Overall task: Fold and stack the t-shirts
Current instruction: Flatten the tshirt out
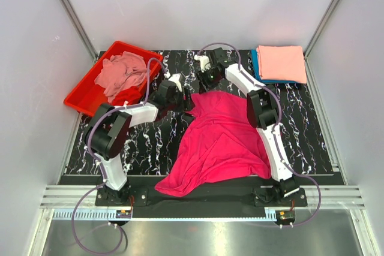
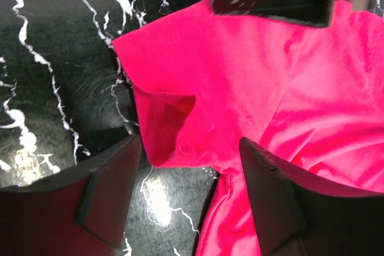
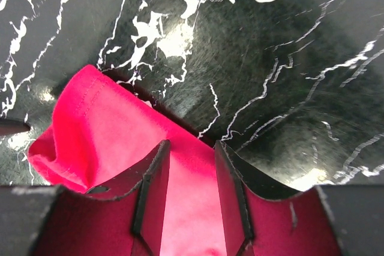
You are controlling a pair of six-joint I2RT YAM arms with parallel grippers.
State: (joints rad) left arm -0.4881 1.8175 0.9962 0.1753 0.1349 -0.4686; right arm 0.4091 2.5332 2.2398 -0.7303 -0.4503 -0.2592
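A hot pink t-shirt (image 1: 222,136) lies spread and wrinkled in the middle of the black marbled table (image 1: 150,142). Both grippers are at its far left corner. My left gripper (image 2: 189,145) stands open, with its fingers straddling the sleeve (image 2: 168,118) and bare table between the tips; in the top view the left gripper (image 1: 182,96) sits just left of the shirt. My right gripper (image 3: 192,145) hovers over the shirt's far edge (image 3: 120,124) with a narrow gap between its fingers and flat cloth showing through. From above, the right gripper (image 1: 199,85) points down at that corner.
A red tray (image 1: 81,97) at the back left holds a crumpled dusty pink tee (image 1: 123,70) over a red one (image 1: 127,94). At the back right a folded salmon tee (image 1: 282,63) lies on a teal-blue one (image 1: 257,67). White walls close in the table.
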